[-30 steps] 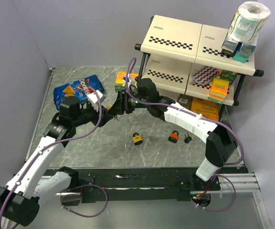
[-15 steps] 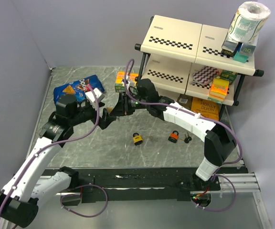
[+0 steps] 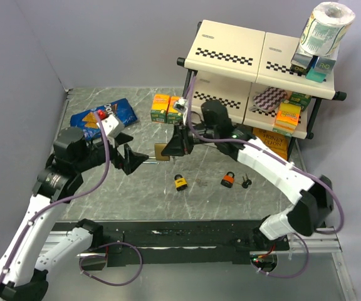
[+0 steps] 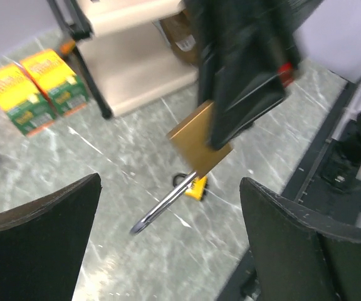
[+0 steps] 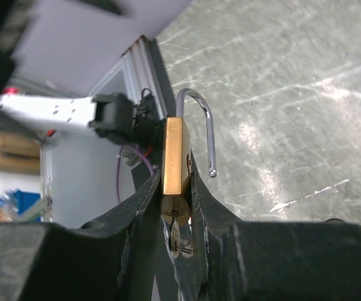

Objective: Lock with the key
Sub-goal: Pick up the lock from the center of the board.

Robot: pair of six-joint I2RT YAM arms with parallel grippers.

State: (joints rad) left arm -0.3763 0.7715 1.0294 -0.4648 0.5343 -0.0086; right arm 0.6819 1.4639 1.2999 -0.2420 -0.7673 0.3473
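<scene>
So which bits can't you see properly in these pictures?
- Right wrist view: the bottom of the brass padlock is sunk between the fingers of the right gripper, so I cannot tell whether a key is in it.
- Left wrist view: that gripper is blurred and covers the padlock's top. The yellow padlock only peeks out behind it.
- Top view: the keys beside the orange padlock are too small to count.

"HONEY" on the brown box (image 3: 273, 140)

Bright, even light; left wrist view blurred.
</scene>
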